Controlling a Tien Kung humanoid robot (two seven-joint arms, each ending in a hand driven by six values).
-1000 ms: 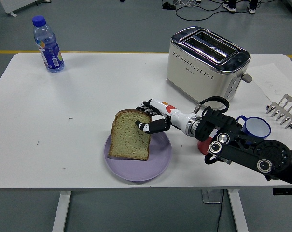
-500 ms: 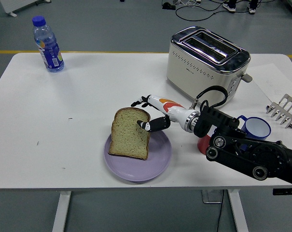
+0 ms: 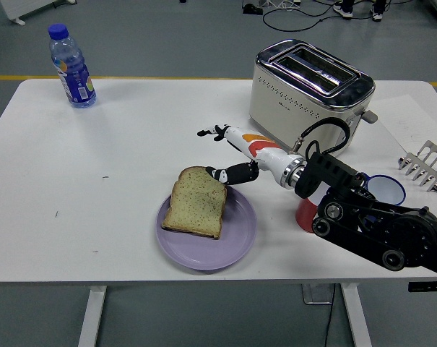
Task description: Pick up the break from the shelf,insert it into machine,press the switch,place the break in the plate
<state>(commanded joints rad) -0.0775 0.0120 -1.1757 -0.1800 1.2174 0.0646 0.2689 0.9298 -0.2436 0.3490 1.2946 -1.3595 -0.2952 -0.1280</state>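
- Since a second ago the bread slice [image 3: 196, 210] has gone from held upright over the plate [image 3: 236, 242] to lying nearly flat on it; the right hand [image 3: 229, 153] has let go and pulled back toward the toaster [image 3: 308, 90].
- Right hand now: fingers spread, gripping nothing. Dark thumb tip sits just beside the slice's upper right corner; I cannot tell whether it touches. White shell with an orange-red patch, black fingertips.
- Bread slice: square cut with a rounded top, tan crust, pale porous crumb with a slightly greenish cast. It rests on the plate's left half, its top edge overhanging the rim a little.
- Plate: round, shallow, smooth matte lavender, near the bench's [image 3: 131, 144] front edge.
- Toaster: cream body with rounded corners, chrome top, two long slots, a row of small vent holes along the side, lever at the right end. Stands at the back right, well apart from the plate.
- Right arm: black, bulky jointed links with round silver caps, a black cable looping above the wrist.
- Red cup [image 3: 305, 214] partly hidden behind the arm; blue-rimmed enamel mug [image 3: 386, 189] next to it.
- Metal rack [image 3: 425, 165] with upright prongs at the far right edge.
- Clear plastic bottle [image 3: 71, 66], blue cap and blue label, at the back left corner.
- Bench: flat, white.
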